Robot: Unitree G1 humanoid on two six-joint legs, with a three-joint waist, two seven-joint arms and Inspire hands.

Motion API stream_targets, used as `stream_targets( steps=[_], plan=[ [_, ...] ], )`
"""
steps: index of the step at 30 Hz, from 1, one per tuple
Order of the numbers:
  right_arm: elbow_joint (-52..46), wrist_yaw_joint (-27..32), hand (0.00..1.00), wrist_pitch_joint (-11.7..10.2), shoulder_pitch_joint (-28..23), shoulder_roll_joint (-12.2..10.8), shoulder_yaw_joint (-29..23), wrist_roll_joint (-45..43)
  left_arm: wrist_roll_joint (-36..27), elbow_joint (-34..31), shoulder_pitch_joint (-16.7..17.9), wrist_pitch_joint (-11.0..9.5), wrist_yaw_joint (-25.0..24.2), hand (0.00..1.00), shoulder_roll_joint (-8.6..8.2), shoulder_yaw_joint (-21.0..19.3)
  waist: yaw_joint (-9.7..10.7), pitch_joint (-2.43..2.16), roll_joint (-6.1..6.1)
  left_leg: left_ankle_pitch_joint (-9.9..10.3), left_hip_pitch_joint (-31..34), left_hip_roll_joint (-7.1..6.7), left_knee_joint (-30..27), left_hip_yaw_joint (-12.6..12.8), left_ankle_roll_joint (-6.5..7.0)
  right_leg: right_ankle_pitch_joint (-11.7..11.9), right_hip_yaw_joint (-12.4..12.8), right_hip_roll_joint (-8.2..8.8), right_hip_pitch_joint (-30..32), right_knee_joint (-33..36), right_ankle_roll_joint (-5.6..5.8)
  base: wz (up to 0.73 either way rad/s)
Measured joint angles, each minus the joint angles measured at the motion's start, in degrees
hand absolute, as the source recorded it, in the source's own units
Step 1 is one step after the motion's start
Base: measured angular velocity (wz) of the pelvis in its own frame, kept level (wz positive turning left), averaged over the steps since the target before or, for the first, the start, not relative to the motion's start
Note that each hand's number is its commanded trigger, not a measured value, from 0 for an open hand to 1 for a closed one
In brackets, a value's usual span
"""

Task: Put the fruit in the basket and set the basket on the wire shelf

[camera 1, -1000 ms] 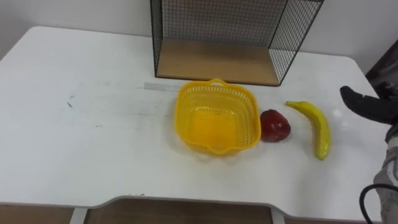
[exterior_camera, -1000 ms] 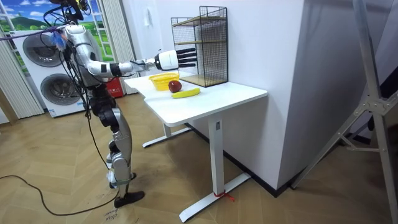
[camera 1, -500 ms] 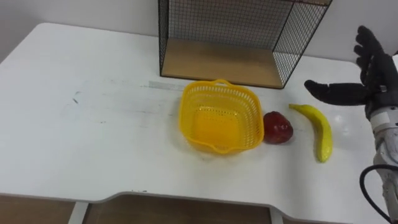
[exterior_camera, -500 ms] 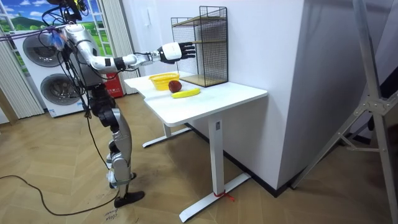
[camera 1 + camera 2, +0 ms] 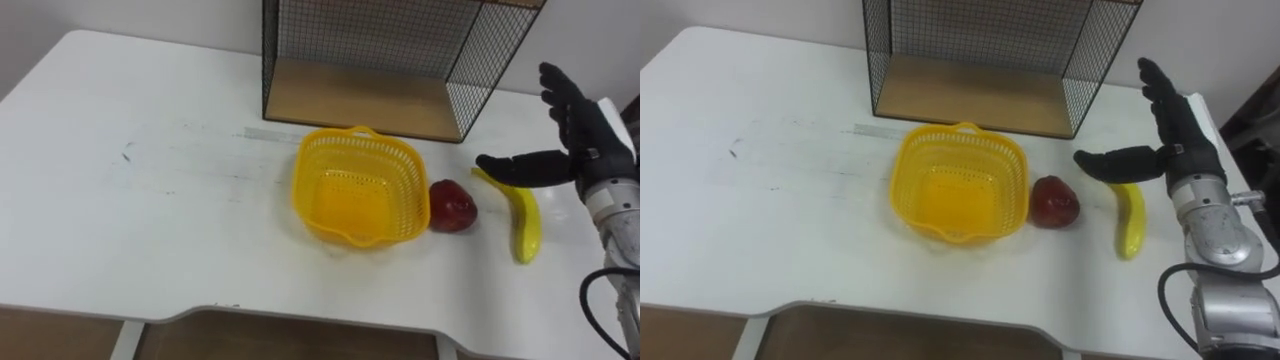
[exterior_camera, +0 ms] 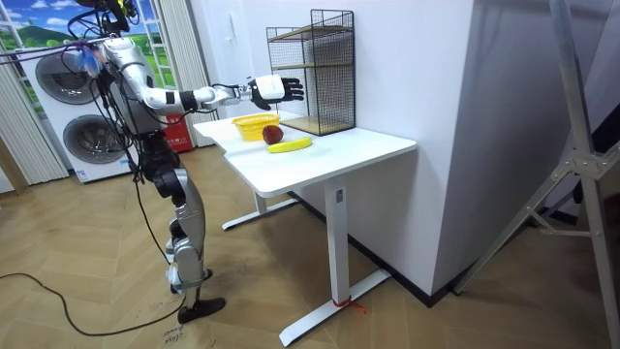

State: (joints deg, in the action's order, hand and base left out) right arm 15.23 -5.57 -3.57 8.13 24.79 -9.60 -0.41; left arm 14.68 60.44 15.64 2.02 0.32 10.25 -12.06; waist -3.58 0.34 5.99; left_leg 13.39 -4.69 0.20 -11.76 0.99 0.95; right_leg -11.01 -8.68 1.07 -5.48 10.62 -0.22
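Note:
A yellow plastic basket (image 5: 356, 187) stands empty in the middle of the white table (image 5: 150, 200). Just right of it lies a red apple (image 5: 452, 205), touching or nearly touching the basket's wall. Further right lies a yellow banana (image 5: 524, 221). My right hand (image 5: 575, 140) hovers open above the banana's far end, fingers straight and thumb stretched toward the apple. The black wire shelf (image 5: 400, 50) with its wooden floor (image 5: 355, 95) stands behind the basket. In the room view I stand at the table's long front side with the right hand (image 6: 268, 89) raised over the fruit (image 6: 274, 135).
The table's front edge (image 5: 300, 325) runs along the bottom of the eye views. A white wall rises behind the wire shelf. In the room view washing machines (image 6: 73, 116) stand behind me.
My right hand has come in from the right edge and now hangs over the banana's far end. The eye view has shifted slightly. Basket and fruit have not moved.

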Motion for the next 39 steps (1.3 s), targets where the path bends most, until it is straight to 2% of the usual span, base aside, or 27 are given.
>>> stream_targets(
  steps=[12, 23, 28, 39],
  plan=[
    [1.1, -2.1, 0.00, 0.0, -1.0, 0.1, 2.1, -0.2, 0.0, 1.6, 0.1, 0.1, -0.9, 0.00, 0.33, 2.1, 0.2, 0.11, -0.61, 0.0, 0.1, -0.08, -0.5, -0.8, -0.01, 0.0, -0.9, 0.12, -0.6, 0.0, 0.00, 0.04],
    [1.6, -4.1, 0.00, 2.1, -1.7, 0.1, 8.6, -0.1, 0.0, 1.5, -0.9, 0.7, -1.0, 0.00, 2.10, 5.1, 0.1, -0.34, 0.05, 0.0, -0.2, -0.08, -1.0, -0.7, -0.01, 0.0, -1.3, 0.20, -1.1, 0.0, 0.00, 0.01],
    [1.6, -5.6, 0.00, 2.7, -2.7, 0.1, 8.8, -0.5, 0.0, 1.5, -1.0, 1.6, -1.1, 0.00, 2.09, 5.6, 0.1, -0.27, -0.05, 0.0, -0.5, -0.09, -1.0, -0.9, -0.02, 0.0, -1.6, 0.24, -1.5, 0.1, -0.01, 0.02],
    [1.6, -6.8, 0.00, 3.1, -2.7, 0.0, 9.1, -2.3, 0.0, 1.4, -1.1, 1.7, -1.4, 0.00, 2.04, 6.6, 0.1, -0.16, -0.25, 0.0, -0.4, -0.11, -1.0, -1.0, -0.03, 0.0, -1.7, 0.25, -1.6, 0.1, -0.03, 0.00]
  ],
)
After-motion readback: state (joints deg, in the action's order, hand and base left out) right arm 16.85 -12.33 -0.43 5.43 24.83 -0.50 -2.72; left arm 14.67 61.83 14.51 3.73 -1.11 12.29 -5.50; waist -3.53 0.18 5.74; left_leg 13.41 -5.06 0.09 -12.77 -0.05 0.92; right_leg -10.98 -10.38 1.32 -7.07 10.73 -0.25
